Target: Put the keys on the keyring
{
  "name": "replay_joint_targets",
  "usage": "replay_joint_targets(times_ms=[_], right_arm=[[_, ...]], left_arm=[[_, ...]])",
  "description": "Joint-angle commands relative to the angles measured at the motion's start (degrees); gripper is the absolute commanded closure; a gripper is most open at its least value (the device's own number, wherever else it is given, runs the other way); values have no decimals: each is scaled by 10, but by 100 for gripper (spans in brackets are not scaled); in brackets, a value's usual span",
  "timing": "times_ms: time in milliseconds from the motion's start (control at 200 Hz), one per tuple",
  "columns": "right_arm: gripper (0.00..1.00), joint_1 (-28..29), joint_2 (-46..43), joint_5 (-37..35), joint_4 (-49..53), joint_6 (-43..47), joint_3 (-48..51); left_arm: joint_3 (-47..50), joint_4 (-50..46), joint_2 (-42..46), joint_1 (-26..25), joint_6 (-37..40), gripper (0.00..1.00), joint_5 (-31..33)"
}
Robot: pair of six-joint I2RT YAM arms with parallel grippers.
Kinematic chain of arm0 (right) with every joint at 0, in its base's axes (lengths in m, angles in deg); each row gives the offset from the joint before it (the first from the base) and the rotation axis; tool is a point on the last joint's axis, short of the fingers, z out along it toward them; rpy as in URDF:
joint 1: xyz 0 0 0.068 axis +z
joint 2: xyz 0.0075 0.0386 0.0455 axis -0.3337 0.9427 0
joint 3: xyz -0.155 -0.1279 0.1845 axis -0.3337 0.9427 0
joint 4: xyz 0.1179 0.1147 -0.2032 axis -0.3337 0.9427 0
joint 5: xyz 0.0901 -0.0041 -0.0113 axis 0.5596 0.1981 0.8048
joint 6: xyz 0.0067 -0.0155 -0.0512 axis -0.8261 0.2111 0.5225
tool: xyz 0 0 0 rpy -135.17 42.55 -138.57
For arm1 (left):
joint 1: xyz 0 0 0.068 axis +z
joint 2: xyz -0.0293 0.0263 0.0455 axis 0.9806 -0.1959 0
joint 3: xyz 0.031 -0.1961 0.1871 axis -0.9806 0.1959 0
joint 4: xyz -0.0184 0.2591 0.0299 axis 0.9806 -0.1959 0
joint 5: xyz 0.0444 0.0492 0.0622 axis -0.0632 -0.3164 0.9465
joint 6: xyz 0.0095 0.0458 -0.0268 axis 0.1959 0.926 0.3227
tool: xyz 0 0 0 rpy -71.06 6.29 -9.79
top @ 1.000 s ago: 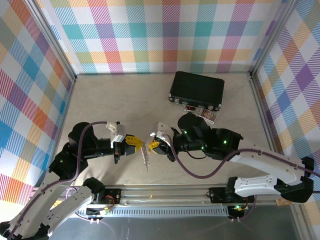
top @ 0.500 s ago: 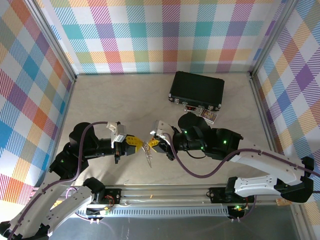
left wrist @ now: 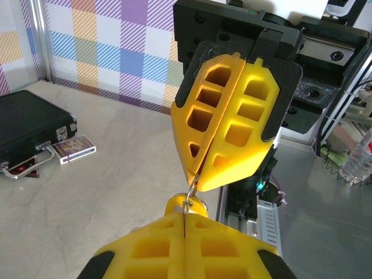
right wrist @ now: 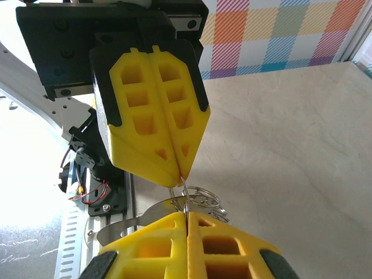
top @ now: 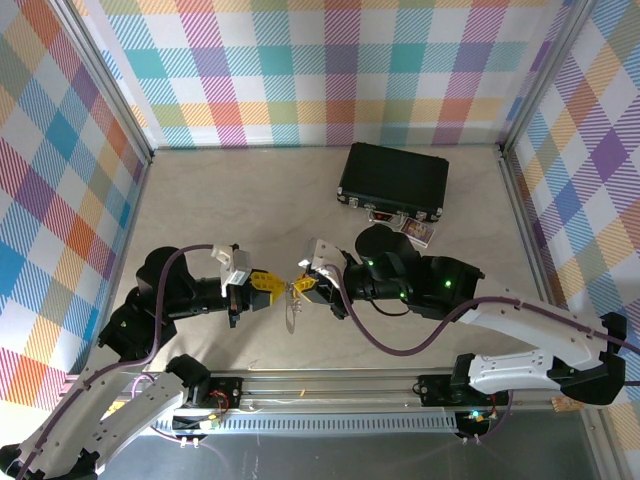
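With left gripper [top: 270, 287] and right gripper [top: 300, 288] both clenched tip-to-tip on the keyring [right wrist: 201, 199], threading appears underway; next, work the key [right wrist: 124, 228] along the coil.

Walls: multicoloured plaid panels [top: 320, 70] on three sides | Frame: aluminium posts [top: 115, 90] at the far corners | Tabletop [top: 250, 200]: pale beige, stone-patterned, matte | Light: bright, even, soft shadows

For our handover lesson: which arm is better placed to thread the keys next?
Probably right: the left end effector and right end effector both pinch the keyring, but the keys sit at the right's tips.
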Motion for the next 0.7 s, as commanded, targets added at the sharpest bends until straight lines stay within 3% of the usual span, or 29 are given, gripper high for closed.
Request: replay_joint_targets(times_ms=[0,695], right_arm=[[100,4,8,2,-18,-3,-15],[100,4,9,40,-21,5,-9]], left_arm=[[3,22,3,-6,-5,100,-1],[3,24,1,-6,-7,100,-1]])
